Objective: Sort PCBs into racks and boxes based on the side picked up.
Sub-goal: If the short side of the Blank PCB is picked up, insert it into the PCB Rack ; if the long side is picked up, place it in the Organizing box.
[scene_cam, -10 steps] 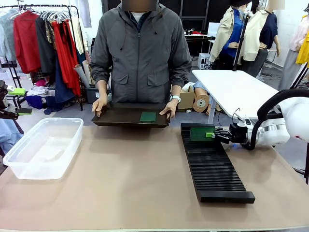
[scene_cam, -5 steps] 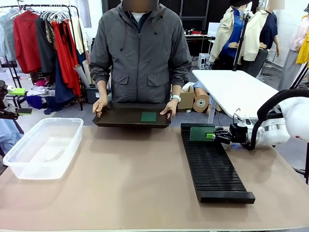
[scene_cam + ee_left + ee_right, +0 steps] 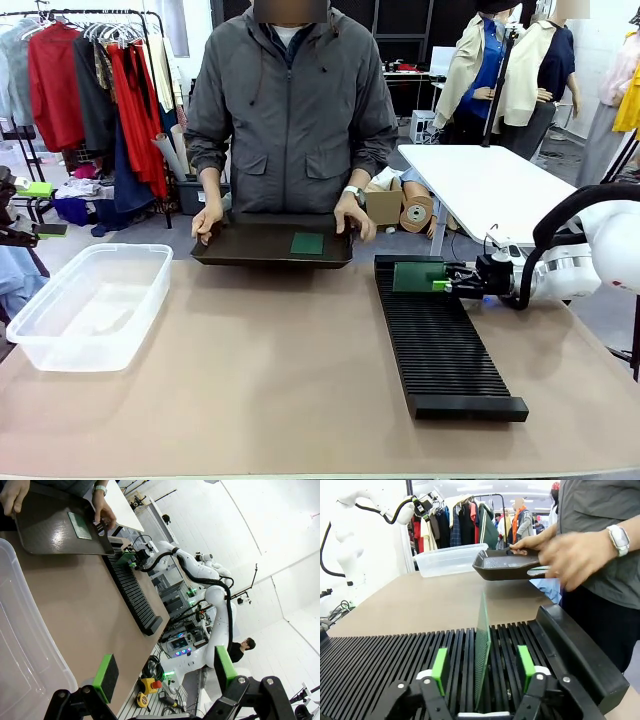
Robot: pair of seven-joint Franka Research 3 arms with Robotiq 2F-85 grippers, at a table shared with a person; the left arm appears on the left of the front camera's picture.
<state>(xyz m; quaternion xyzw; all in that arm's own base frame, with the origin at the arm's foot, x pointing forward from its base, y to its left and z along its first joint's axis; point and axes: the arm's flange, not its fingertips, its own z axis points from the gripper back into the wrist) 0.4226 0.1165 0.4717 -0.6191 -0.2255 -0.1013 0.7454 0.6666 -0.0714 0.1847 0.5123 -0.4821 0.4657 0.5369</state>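
"Across the counter [image 3: 270,390], in the front view, where does the sorting stand?"

"One PCB [image 3: 418,276] stands on edge at the far end of the rack [image 3: 445,350], with the right gripper [image 3: 441,285] at its near edge. A second PCB [image 3: 307,243] lies flat on the tray [image 3: 250,245], which a person steadies with one hand [image 3: 207,217]. Nothing shows in the box [image 3: 90,310]."

"And the left wrist view?"

"The left gripper [image 3: 165,672] hangs over a corner of the box, jaws spread wide with nothing between them. Farther off are the tray, the second PCB and the rack."

"The right wrist view?"

"The green pads [image 3: 440,664] flank the PCB, each with a gap to it. The jaws are released, and the PCB stands upright in its slot unaided."

"So how far along is it?"

"Early, by the look of it. One PCB is racked, none is boxed, and the second PCB on the tray is yet to be sorted. Most of the rack's slots are free."
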